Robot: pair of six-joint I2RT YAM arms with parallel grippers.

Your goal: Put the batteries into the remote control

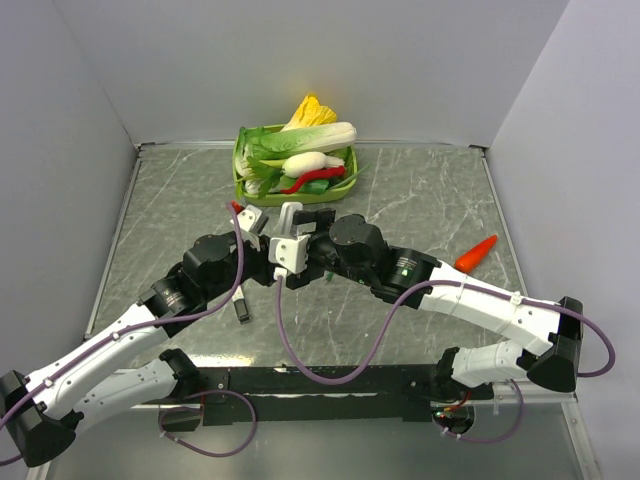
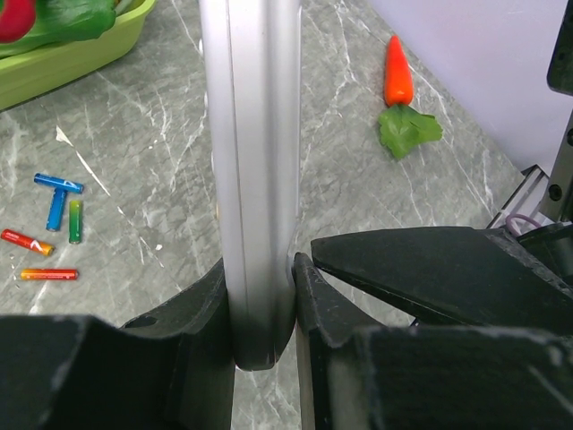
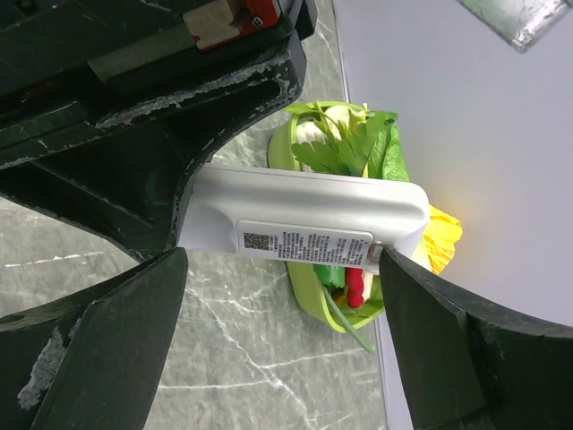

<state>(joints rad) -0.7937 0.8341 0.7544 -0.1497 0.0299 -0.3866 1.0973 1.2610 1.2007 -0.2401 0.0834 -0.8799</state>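
The remote control [image 2: 251, 161] is a long silver-white bar held above the table, and my left gripper [image 2: 260, 269] is shut on its lower end. From above, the remote [image 1: 291, 214] sits between both grippers at the table's middle. My right gripper [image 3: 279, 269] is open, its jaws wide on either side of the remote's labelled back [image 3: 304, 215]. One fingertip [image 3: 394, 269] is right at the remote's end. Several batteries [image 2: 55, 224], blue, green and red, lie loose on the table left of the remote. The arms hide them in the top view.
A green tray [image 1: 240, 185] heaped with toy vegetables stands at the back centre. A toy carrot [image 1: 476, 252] lies at the right. A small dark object [image 1: 241, 309] lies on the table beside the left arm. Walls close in the back and both sides.
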